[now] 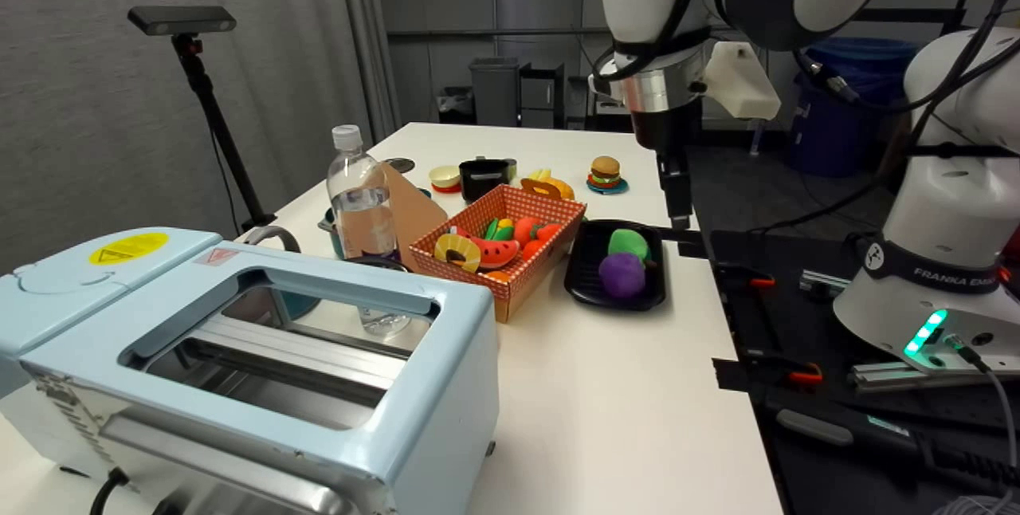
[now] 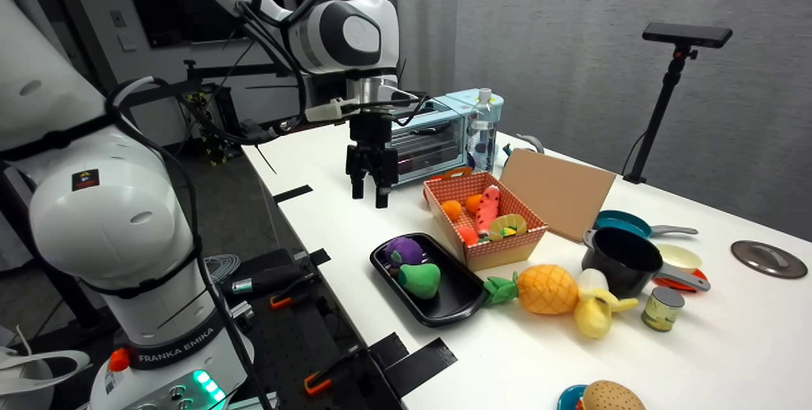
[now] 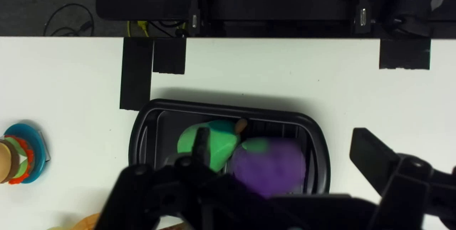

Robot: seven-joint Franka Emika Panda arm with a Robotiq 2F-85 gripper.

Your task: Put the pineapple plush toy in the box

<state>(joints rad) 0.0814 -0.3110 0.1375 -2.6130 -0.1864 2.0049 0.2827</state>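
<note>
Pineapple plush toy (image 2: 547, 289) lies on the worktop (image 2: 520, 359) just beside the black tray (image 2: 457, 289), its green leaves (image 2: 501, 289) pointing at the tray's rim. Also just beside the tray stands the red-checked box (image 2: 507, 256) (a toy watermelon slice (image 2: 487, 209) and oranges (image 2: 452, 209) lie inside it), and higher than the tray hang the jaws, spread wide.

This looks like a robotics lab. A jointed white arm (image 2: 95, 219), its base (image 2: 177, 350) lettered FRANKA EMIKA, stands on a black platform (image 3: 281, 4) beside the tabletop (image 2: 507, 359). Cables (image 2: 198, 245) are strapped along its length. Orange-and-black clamps (image 3: 362, 12) sit at the platform's edge, black tape strips (image 2: 420, 370) mark the tabletop, and a camera (image 1: 182, 19) tops a black stand (image 1: 215, 112) before a grey curtain (image 1: 279, 60).
</note>
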